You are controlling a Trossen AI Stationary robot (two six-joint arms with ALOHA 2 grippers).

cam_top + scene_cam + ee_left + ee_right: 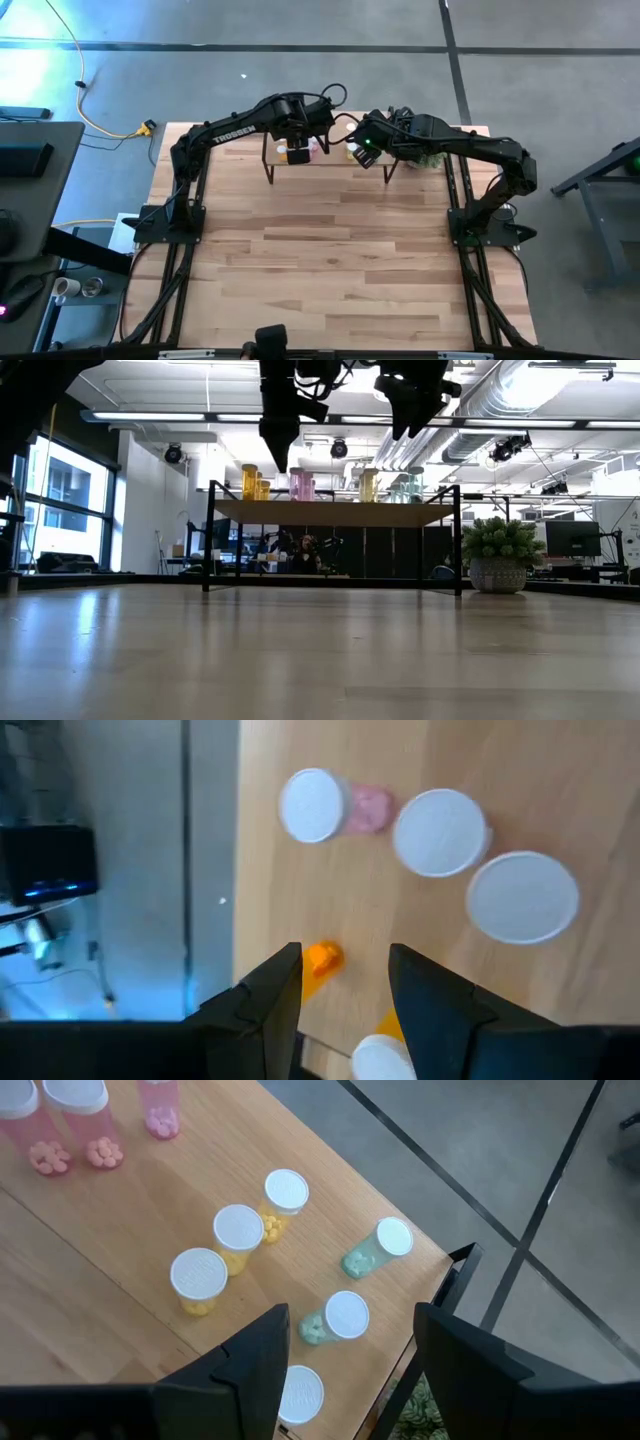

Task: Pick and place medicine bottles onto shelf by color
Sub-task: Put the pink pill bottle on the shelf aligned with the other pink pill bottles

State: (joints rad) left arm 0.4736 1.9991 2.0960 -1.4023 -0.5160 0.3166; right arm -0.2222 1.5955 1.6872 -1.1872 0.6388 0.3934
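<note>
Medicine bottles [238, 1232] stand grouped by color on the shelf [335, 512] at the table's top center in the high view: orange, pink, yellow, green left to right in the low view. My left gripper [345, 982] hangs over the orange and pink ones, fingers parted, pinching nothing. My right gripper [350, 1350] hovers over the green ones, fingers spread wide, also empty.

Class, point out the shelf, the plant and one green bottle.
shelf [335, 513], low view, front edge of the board.
plant [498, 540], low view, its leaves.
green bottle [347, 1314], right wrist view, its white cap.
</note>
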